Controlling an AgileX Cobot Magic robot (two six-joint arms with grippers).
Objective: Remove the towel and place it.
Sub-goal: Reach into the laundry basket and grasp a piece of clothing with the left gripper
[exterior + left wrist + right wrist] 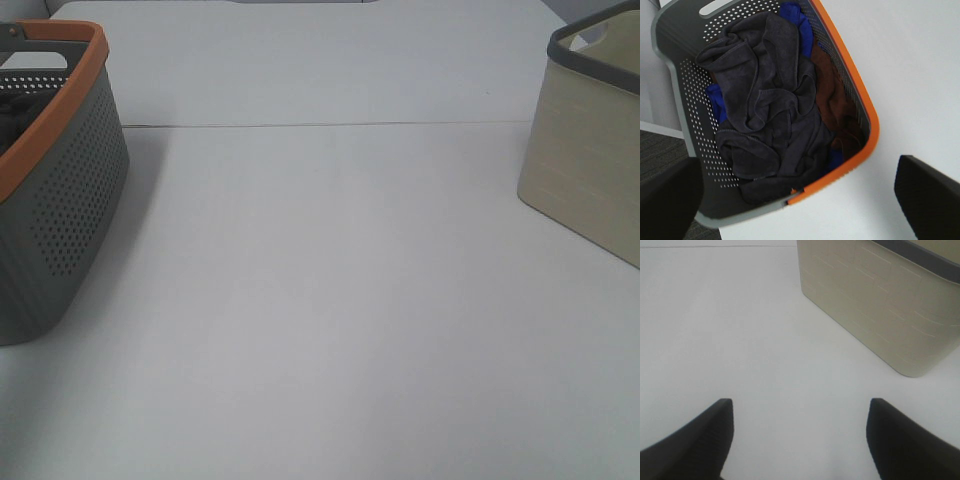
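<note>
One dark gray towel (pixel 770 100) lies all scrunched up inside the gray basket (pixel 690 115) with the orange rim. It sits on top of a blue cloth (pixel 790 12) and right beside a brown cloth (pixel 830 90). It looks soft, fluffy and floppy, so it is likely light and will not break or slip much. It will probably hang down and stretch out long when lifted. A good place to grab seems to be one of the fat folds that stick up in the middle of the pile. Those are close to the blue and brown cloths, so they may come along. The left gripper (pixel 797 195) hangs over the basket with its jaws spread wide and nothing in them. In the high view the basket stands at the left edge of the frame on the white table (pixel 330 300), and the towel can hardly be seen there. A beige bin (pixel 590 170) stands at the upper right, well apart from the basket. The right gripper (pixel 800 405) is near that bin, with its jaws partly open and holding nothing.
</note>
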